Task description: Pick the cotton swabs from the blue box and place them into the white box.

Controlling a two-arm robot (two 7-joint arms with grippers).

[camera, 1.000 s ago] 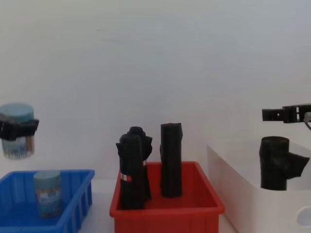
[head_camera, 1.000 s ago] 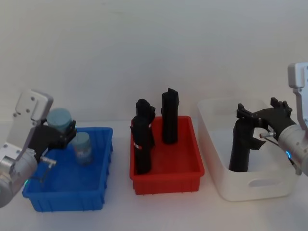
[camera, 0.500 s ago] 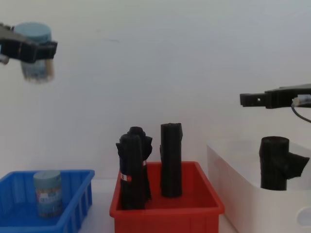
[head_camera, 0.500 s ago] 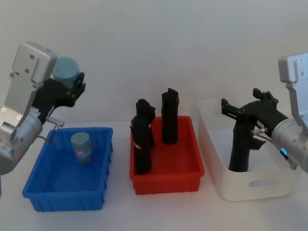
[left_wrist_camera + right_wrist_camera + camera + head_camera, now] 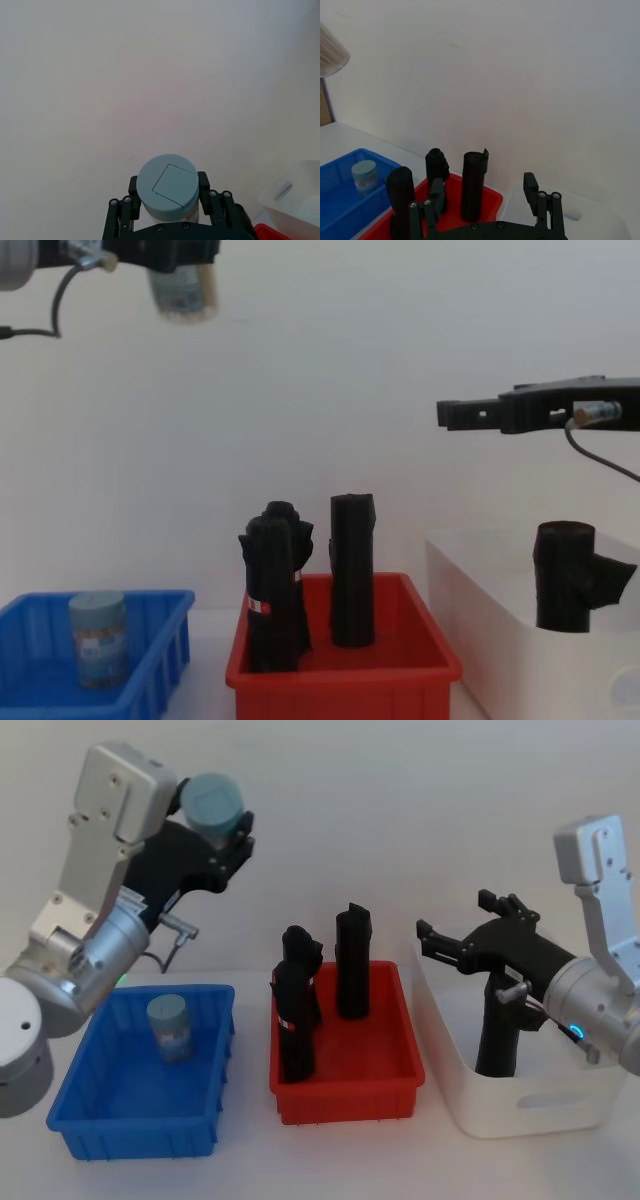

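- The left gripper (image 5: 222, 818) was clamped on a jar (image 5: 213, 802) of cotton swabs, fingers pinching its sides just under the lid.
- It held the jar high in the air, over the gap between the blue box (image 5: 140, 1145) and the red bin (image 5: 345, 1098), well above both.
- The jar's long axis ran close to upright, lid upward and tipped a little toward the robot. In the chest view its base hung free below the fingers.
- The white box (image 5: 530, 1105) lay to the jar's right, on the far side of the red bin, so the carry looked like a sideways pass to the right followed by a drop.
- The tall black rolls (image 5: 296, 1010) in the red bin stood under that path. At this height the jar appeared well clear of their tops.
- A second jar (image 5: 168, 1027) stood upright in the blue box, near its back wall, lid up.
- The right gripper (image 5: 455, 923) hovered above the white box's left rim, jaws spread wide with nothing between them. It was the nearer arm to the goal, but it carried nothing.
- One black roll (image 5: 497, 1030) stood inside the white box toward its front left. I judged the open floor beside it the safer spot for the jar.
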